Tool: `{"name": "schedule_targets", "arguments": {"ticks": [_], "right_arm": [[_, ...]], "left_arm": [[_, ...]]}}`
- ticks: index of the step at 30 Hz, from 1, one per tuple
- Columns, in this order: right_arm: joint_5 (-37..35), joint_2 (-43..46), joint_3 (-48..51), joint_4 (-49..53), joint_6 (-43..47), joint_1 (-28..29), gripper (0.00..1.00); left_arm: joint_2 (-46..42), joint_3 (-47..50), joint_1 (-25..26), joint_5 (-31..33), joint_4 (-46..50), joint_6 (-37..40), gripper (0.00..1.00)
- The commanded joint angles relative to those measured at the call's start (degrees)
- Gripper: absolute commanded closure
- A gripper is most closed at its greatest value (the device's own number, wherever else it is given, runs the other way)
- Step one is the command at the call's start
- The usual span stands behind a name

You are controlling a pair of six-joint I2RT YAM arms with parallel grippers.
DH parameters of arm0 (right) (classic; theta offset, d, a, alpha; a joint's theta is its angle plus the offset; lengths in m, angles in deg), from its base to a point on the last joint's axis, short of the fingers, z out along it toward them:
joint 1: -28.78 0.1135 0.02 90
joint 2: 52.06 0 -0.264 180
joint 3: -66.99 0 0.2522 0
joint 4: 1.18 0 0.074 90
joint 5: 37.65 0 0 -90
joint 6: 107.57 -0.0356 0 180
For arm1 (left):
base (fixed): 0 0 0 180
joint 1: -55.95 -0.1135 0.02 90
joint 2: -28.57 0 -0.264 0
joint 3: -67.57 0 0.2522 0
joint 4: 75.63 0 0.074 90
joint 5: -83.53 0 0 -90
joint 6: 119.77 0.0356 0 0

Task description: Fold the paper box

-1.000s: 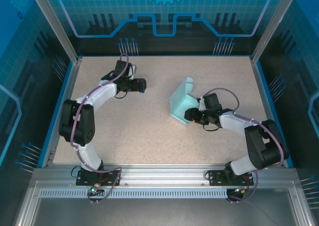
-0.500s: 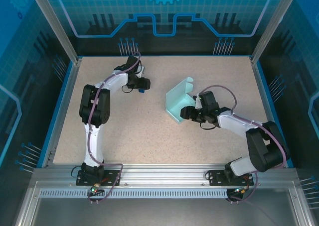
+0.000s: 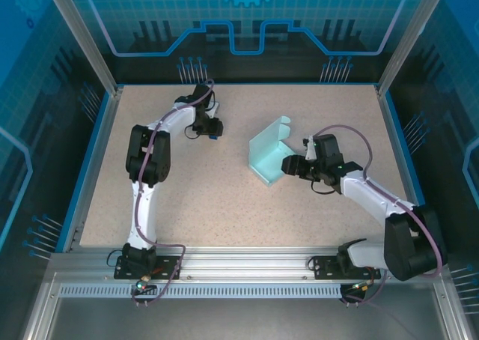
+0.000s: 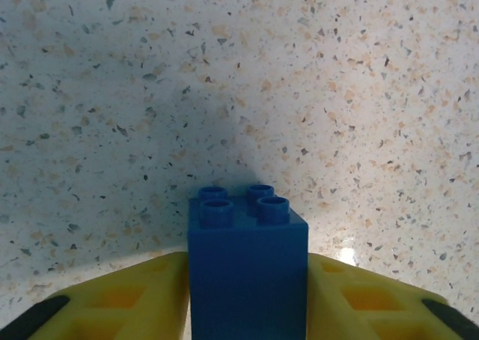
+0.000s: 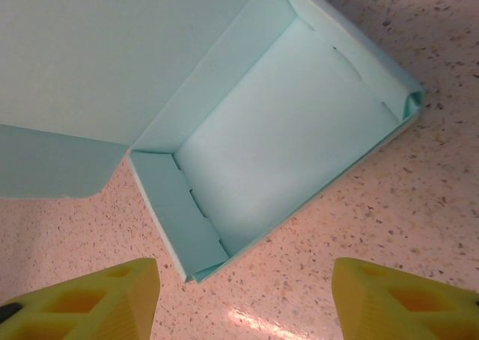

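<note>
Paper box (image 5: 277,153) faces spread right tool (image 5: 243,299); left tool (image 3: 213,130) clamps blue brick (image 4: 247,272)

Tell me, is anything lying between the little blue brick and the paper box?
Nothing: the overhead view shows bare speckled table between the blue brick and the paper box.

Place: a robot lab cell, by my reckoning.
Around me: aluminium frame (image 3: 247,262), blue printed panels (image 3: 329,14).
Beneath me: speckled tabletop (image 3: 217,198).

Pale teal paper box (image 3: 266,154) (image 5: 277,145): partly folded, tray formed, lid flap open, mid-table.
</note>
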Motion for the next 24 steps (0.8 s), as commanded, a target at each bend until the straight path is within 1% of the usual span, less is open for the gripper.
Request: {"name": "schedule_targets", "arguments": {"ticks": [1, 3, 5, 8, 10, 11, 13, 16, 19, 22, 24], "right_arm": [[-0.1, 2.4, -0.4, 3.3, 1.8, -1.6, 0.36], [-0.1, 3.2, -1.1, 4.6, 2.5, -2.5, 0.37], [-0.5, 3.8, -2.1, 6.4, 3.9, -3.8, 0.36], [-1.7, 4.8, -4.0, 9.0, 6.0, -6.4, 0.36], [-2.6, 5.3, -4.9, 9.9, 7.2, -8.1, 0.36], [-2.7, 5.3, -5.4, 10.3, 7.6, -8.8, 0.36], [-1.7, 5.0, -6.2, 10.4, 8.3, -10.7, 0.35], [-0.9, 4.9, -6.9, 10.7, 9.2, -13.6, 0.35], [-0.7, 5.4, -6.8, 11.2, 10.0, -16.5, 0.35], [-0.4, 6.3, -6.1, 11.6, 10.4, -19.6, 0.36], [-0.2, 7.2, -5.2, 11.6, 10.3, -21.4, 0.36]], "left_arm": [[-1.0, -0.8, -0.4, -1.0, 2.0, 0.6, 0.63], [-4.9, 1.7, -0.4, -0.3, 0.8, 0.2, 0.67], [-11.3, 5.8, -0.3, 0.5, -1.1, -0.8, 0.69], [-25.4, 15.7, 1.8, 0.2, -6.8, -2.7, 0.72], [-34.4, 21.0, 5.7, 1.2, -9.3, -2.5, 0.72], [-37.4, 22.1, 7.8, 2.0, -9.6, -2.1, 0.72], [-42.0, 23.1, 13.6, 4.2, -8.9, -1.1, 0.72], [-44.5, 21.6, 22.2, 6.9, -6.9, 0.7, 0.72], [-41.7, 16.5, 29.6, 8.2, -2.9, 2.5, 0.71], [-35.5, 11.0, 34.6, 8.6, 0.6, 3.1, 0.71], [-30.7, 7.9, 36.0, 8.4, 2.4, 3.1, 0.71]]}}
